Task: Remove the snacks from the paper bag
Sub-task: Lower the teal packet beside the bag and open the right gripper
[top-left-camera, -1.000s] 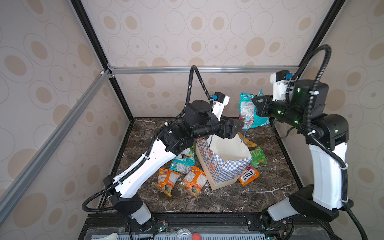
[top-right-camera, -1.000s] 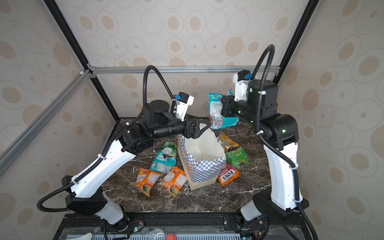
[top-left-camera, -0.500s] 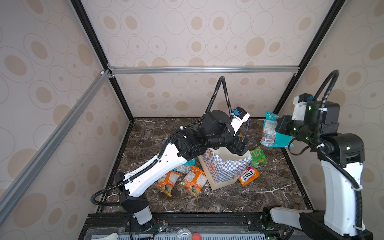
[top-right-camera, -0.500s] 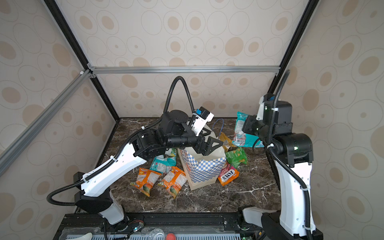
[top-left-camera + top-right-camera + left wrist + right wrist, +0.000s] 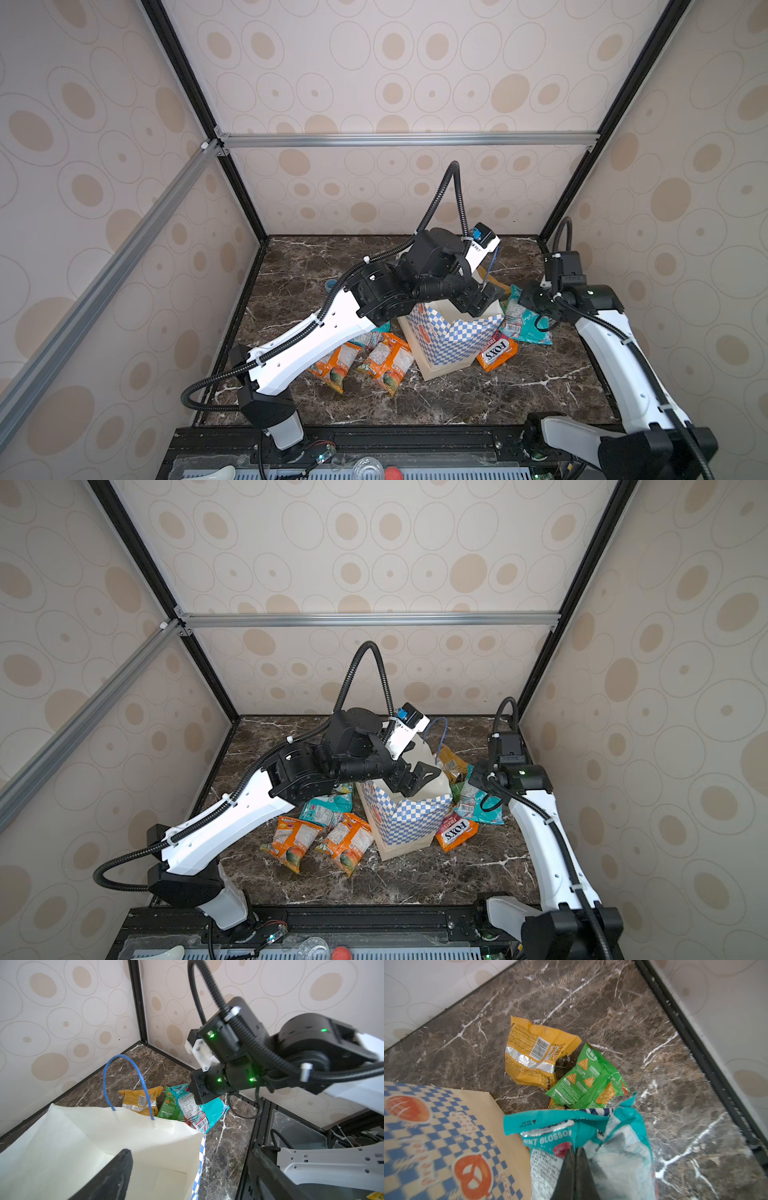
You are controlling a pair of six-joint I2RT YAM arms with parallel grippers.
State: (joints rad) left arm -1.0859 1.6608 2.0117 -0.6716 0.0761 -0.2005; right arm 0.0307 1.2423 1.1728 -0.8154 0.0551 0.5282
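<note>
1. The right gripper (image 5: pixel 576 1152) is clenched on a teal packet (image 5: pixel 623 1147), its two fingers pressed together on the crinkled foil. In both top views the packet's lower end reaches the table (image 5: pixel 457 399).
2. The left gripper (image 5: pixel 187 1167) is spread wide and holds nothing. It hangs at the open mouth of the paper bag (image 5: pixel 104 1136), with one finger (image 5: pixel 116 1176) over the white inside and the other outside the rim, on the side toward the right arm.
3. The paper bag stands upright near the middle of the table, mouth up, and a blue handle (image 5: pixel 124 1064) arches above its far rim.
4. The held teal packet is just beside the bag's right wall. A green packet (image 5: pixel 587 1078) and a yellow packet (image 5: pixel 533 1053) lie past it, touching each other.
5. An orange packet (image 5: pixel 496 353) marked "FOX'S" lies against the bag's front right corner.
6. Left of the bag lie two orange-and-white packets (image 5: pixel 293 841), side by side. A second teal packet (image 5: pixel 326 808) lies behind them, partly under the left arm.
</note>
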